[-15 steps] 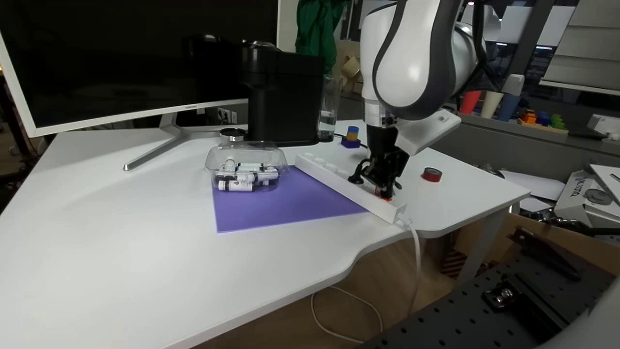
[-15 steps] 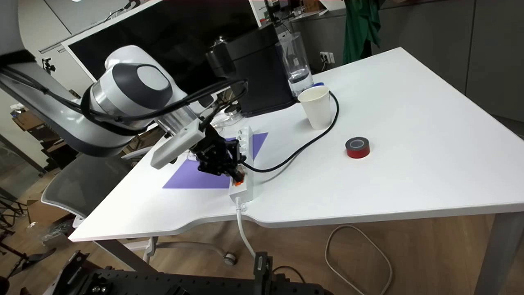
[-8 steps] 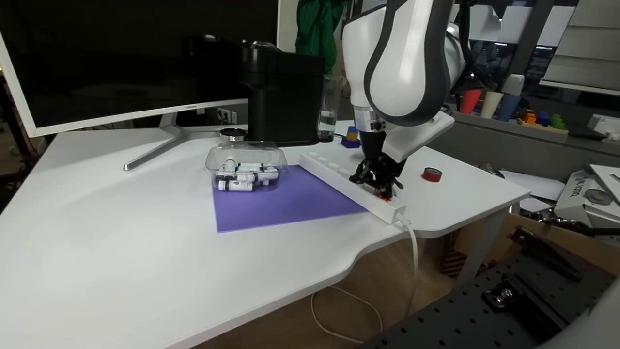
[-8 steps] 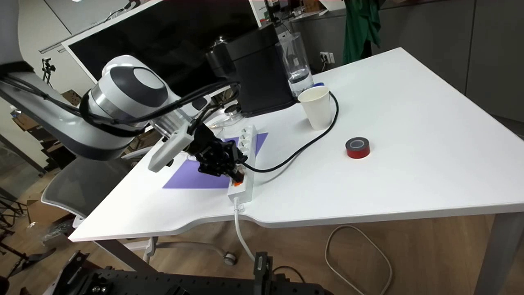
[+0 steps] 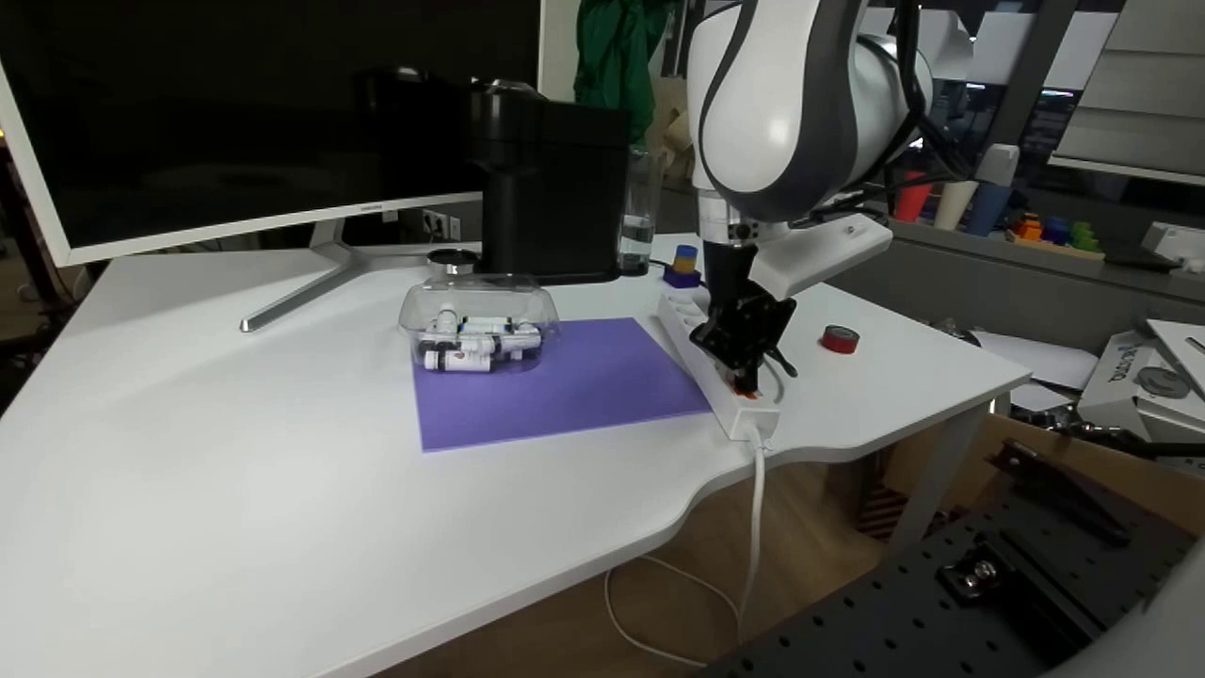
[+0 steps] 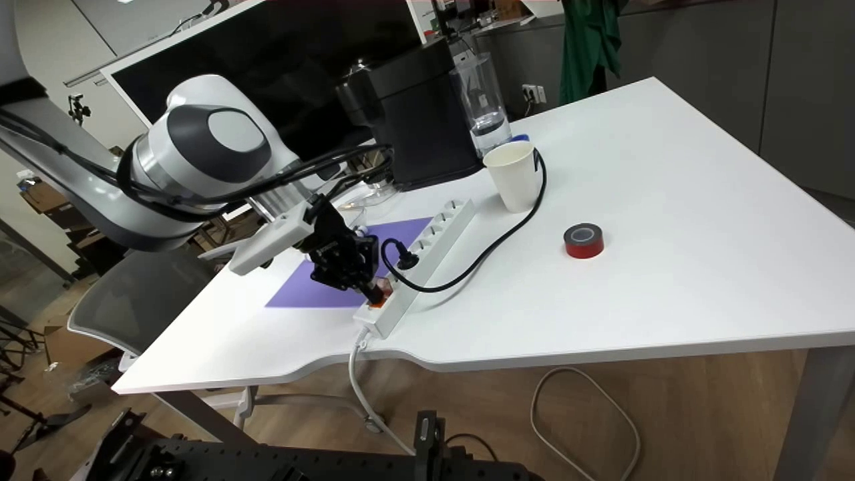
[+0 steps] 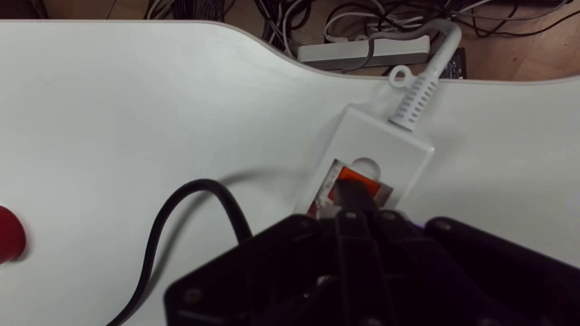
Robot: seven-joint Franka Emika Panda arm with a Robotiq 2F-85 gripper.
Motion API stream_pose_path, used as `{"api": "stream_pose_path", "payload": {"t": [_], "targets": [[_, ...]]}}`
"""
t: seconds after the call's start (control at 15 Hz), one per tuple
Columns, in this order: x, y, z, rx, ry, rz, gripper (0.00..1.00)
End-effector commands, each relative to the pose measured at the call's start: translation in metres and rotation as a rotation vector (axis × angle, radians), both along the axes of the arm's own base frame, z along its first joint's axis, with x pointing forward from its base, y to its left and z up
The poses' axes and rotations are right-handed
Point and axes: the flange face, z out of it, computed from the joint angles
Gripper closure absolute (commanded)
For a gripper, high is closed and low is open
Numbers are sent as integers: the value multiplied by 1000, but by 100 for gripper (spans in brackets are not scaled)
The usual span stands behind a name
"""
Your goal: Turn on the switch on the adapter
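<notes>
The adapter is a long white power strip, lying flat on the table in both exterior views (image 5: 708, 375) (image 6: 431, 257). Its cord end shows in the wrist view (image 7: 385, 145). The orange switch (image 7: 364, 179) sits near that end and is partly covered by my fingertips. It also shows as a small orange patch in both exterior views (image 5: 747, 392) (image 6: 378, 304). My gripper (image 7: 355, 188) is shut with nothing seen between its fingers. Its tips are over the switch and look to be touching it. I cannot tell whether the switch is pressed or lit.
A black plug (image 6: 406, 260) with a black cable sits in the strip. A paper cup (image 6: 513, 177), a red tape roll (image 6: 583, 240), a purple sheet (image 5: 555, 395), a clear box of bottles (image 5: 480, 325) and a coffee machine (image 5: 555, 188) are around. The table edge (image 7: 326, 72) is close.
The strip has turned on the table: its far end swung away from the purple sheet, and its cord end shifted the opposite way. My gripper moved slightly with its tips staying at the switch.
</notes>
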Motion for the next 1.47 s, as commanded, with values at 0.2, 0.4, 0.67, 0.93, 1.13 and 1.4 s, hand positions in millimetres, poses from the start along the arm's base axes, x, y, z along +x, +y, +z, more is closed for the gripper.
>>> {"api": "stream_pose_path", "payload": {"t": [0.2, 0.4, 0.67, 0.93, 1.13, 1.4], "targets": [[8, -2, 2, -28, -23, -43, 100], [7, -2, 1, -24, -23, -55, 100], [5, 1, 18, -25, -44, -35, 100], [3, 8, 51, -39, -79, 0, 100], [2, 10, 78, -62, -75, 3, 74], [-6, 15, 100, -26, -28, -39, 54]]}}
